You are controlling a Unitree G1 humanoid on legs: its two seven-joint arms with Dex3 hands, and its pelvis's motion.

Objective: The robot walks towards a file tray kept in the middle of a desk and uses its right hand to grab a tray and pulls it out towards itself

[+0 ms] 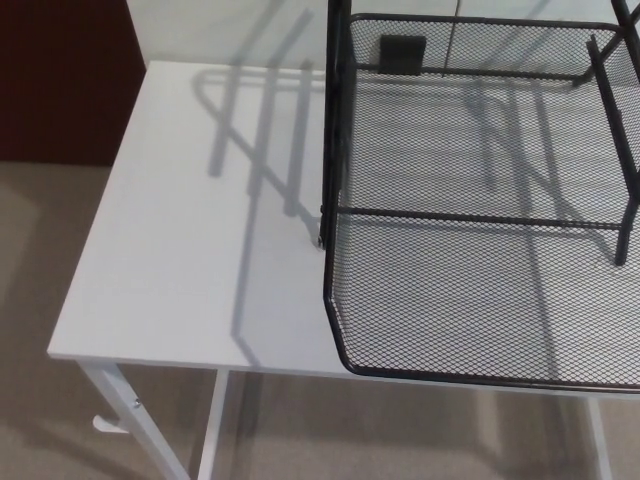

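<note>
**A:** On the white desk point(190, 240), right of centre in the head view, the black mesh file tray point(480, 200) is seen. Its lowest tray point(470, 310) is drawn well forward, so that its front rim overhangs the desk's near edge. An upper tray point(470, 60) is seated further back in the black frame, with a small black tab at its rear wall.

**B:** Are the hands recorded?

**A:** Neither hand is in view. No part of either arm is caught by the camera, so whether the fingers are apart or together cannot be told. Nothing is being held within the frame.

**B:** Progress, then?

**A:** The approach is judged complete: the desk is viewed from close above, its near edge and white legs at the bottom of the picture. The pull appears largely or wholly done, going by how the lowest tray projects past the desk edge. This is offered as a judgement only, since no contact with the tray is shown.

**B:** What is left?

**A:** Possibly nothing beyond confirmation. If more travel is wanted, the front rim would have to be regrasped by the right hand. Tipping is noted as a risk, given the overhang.

**B:** Surroundings?

**A:** Beige carpet point(40, 260) is seen below, and a dark red panel point(60, 80) at upper left. Frame shadows are cast across the desk.
</note>
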